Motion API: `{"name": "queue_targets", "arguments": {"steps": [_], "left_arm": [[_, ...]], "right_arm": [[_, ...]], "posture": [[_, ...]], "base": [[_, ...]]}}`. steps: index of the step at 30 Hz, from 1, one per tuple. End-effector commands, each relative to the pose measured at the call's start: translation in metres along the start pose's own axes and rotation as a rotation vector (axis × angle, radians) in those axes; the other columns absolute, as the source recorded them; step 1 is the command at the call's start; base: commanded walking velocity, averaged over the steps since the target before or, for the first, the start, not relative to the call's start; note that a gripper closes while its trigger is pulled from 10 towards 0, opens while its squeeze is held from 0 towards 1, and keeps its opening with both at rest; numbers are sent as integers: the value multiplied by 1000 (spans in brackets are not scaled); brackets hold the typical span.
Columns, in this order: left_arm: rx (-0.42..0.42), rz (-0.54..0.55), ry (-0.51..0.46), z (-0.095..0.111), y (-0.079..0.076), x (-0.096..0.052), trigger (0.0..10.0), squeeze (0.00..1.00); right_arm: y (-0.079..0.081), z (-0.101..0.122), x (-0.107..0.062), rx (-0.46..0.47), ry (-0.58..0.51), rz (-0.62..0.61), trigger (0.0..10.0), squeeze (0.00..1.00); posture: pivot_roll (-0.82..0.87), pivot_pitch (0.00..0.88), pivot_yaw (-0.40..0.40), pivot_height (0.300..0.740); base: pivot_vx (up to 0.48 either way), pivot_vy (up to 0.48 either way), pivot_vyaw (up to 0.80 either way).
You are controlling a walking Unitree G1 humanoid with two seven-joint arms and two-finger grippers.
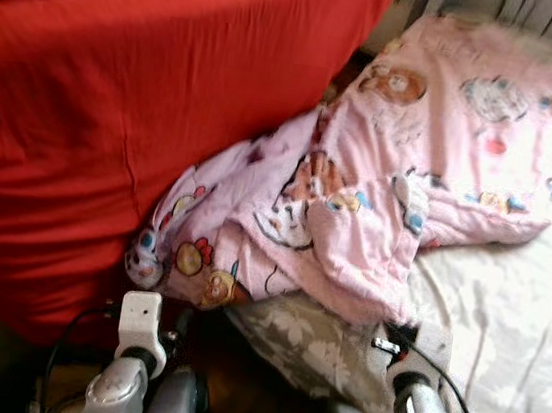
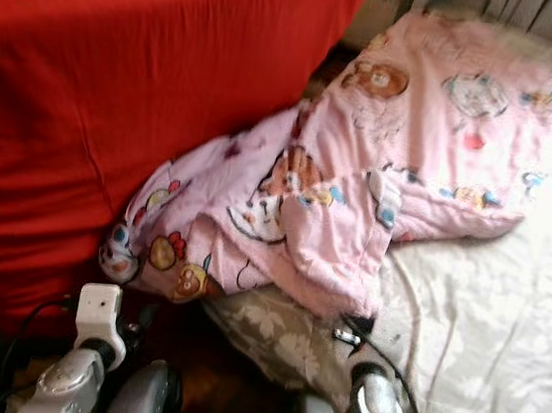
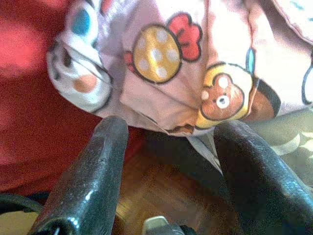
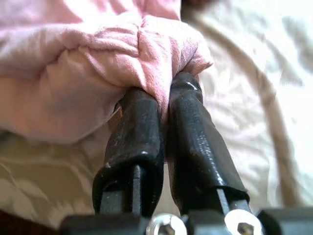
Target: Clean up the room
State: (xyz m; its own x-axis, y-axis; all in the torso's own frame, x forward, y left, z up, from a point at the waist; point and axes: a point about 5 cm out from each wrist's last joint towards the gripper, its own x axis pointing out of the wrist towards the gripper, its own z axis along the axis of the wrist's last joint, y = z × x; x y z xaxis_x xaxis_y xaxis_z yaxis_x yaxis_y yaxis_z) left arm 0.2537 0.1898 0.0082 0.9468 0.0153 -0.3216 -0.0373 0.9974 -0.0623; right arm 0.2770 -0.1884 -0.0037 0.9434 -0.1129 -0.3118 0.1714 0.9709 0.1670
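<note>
Pink cartoon-print blanket [image 1: 380, 179] lies crumpled across the bed's white sheet [image 1: 513, 326], its left corner spilling against a red cushion [image 1: 116, 116]. In the left wrist view, the left gripper [image 3: 168, 134] gapes wide and empty just short of that corner. In the right wrist view, the right gripper [image 4: 166, 105] pinches the blanket's near edge, likely for straightening. No writing is legible.

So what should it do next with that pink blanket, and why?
Probably close the left gripper on the crumpled blanket corner. Its fingers stand open just below that corner, which hangs off the bed beside the red cushion, while the right gripper is already shut on a fold of the pink blanket. Gripping with both would likely let it lift and spread the blanket.
</note>
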Motion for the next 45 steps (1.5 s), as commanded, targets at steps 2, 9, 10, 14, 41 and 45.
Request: {"name": "queue_targets", "arguments": {"steps": [2,9,10,14,41,45], "left_arm": [[8,15,30,-12,5,-4,10000,0],[4,29,7,-17,6,2,10000,0],[3,29,20,-21,6,0,10000,0],[6,26,63,-32,5,-2,10000,0],[5,91,490,-105,17,-41,10000,0],[12,109,505,-108,19,-44,10000,0]], "right_arm": [[1,-9,-5,18,17,-6,10000,0],[-4,-17,-14,27,4,7,10000,0],[-4,-20,-16,28,7,22,10000,0],[-6,-26,-19,16,36,15,10000,0],[-26,-89,-58,-24,411,-86,10000,0],[-30,-98,-67,-60,455,-85,10000,0]], "posture": [[-18,0,-1,626],[-23,0,-10,626],[-24,0,-11,626],[-25,0,-11,646],[-21,0,-7,740],[-32,0,6,740]], "base": [[0,0,0],[0,0,0],[0,0,0],[0,0,0],[0,0,0],[0,0,0]]}}
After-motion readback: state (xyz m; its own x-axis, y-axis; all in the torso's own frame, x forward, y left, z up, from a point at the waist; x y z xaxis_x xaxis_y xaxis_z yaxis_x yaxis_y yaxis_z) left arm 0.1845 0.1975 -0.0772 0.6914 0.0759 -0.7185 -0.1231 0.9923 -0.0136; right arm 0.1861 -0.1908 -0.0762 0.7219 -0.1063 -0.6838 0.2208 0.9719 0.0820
